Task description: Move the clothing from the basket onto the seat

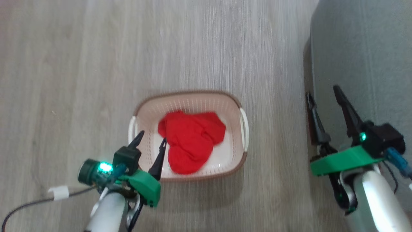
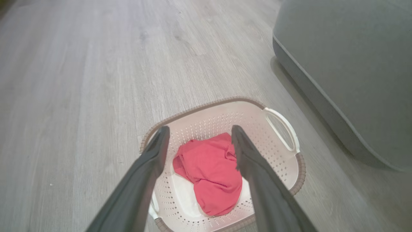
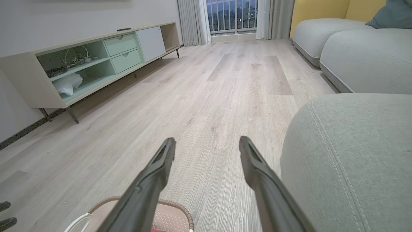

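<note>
A crumpled bright red garment (image 1: 190,141) lies in the cream basket (image 1: 193,100) on the wooden floor; the basket's white bottom shows under it in the left wrist view (image 2: 183,193). My left gripper (image 1: 152,139) hangs open over the basket's near left corner, its fingers framing the clothing (image 2: 209,174) without touching it. The grey-green seat (image 1: 367,58) stands to the right of the basket (image 2: 225,109). My right gripper (image 1: 323,95) is open and empty at the seat's (image 3: 354,154) left edge, above the floor. The basket's rim (image 3: 173,204) shows at the bottom of the right wrist view.
A long low TV cabinet (image 3: 90,61) with pale green shelves runs along the left wall. More sofa sections (image 3: 367,54) and a yellow backrest (image 3: 318,9) stand far right. A cable (image 1: 38,199) hangs in the air by my left arm. Bare floor (image 1: 161,48) stretches beyond the basket.
</note>
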`<state>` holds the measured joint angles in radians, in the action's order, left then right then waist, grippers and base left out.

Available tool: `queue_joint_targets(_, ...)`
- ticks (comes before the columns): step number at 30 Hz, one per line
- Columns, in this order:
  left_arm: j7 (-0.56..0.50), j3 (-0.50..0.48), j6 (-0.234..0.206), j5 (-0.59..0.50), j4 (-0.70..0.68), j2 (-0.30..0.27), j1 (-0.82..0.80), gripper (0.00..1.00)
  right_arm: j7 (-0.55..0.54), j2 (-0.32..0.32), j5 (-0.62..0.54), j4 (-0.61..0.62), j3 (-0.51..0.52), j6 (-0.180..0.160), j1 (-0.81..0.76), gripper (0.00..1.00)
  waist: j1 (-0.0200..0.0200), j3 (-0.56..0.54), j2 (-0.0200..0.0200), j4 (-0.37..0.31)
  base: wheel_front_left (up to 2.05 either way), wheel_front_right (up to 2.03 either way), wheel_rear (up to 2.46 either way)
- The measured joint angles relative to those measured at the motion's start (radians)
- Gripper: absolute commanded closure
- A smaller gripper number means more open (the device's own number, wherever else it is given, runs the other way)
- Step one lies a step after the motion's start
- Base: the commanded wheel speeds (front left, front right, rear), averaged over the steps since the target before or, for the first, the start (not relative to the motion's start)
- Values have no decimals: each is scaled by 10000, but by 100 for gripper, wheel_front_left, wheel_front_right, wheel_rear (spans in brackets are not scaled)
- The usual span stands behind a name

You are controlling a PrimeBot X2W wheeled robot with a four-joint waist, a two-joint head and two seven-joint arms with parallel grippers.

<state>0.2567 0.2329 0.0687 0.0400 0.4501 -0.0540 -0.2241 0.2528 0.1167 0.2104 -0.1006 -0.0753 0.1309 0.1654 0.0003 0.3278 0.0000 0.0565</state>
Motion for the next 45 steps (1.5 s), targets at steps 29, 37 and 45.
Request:
queue_joint_targets(29,0,1321,523,-522,5145,-1210,-5356,0,25,-531,-631,1494,-1285,0,1694,0,-2,5364,-1,-2289,0,0,0)
queue_joint_targets(37,0,1839,460,-961,6934,-1620,-6481,0,25,-543,-81,1678,-1885,0,2127,0,-2,6132,-1,-3076,0,0,0)
queue_joint_targets(45,-2,1973,-209,-1214,7894,-1764,-7387,0,25,-552,174,1935,-2006,0,2116,0,-3,6612,-1,-3562,0,0,0)
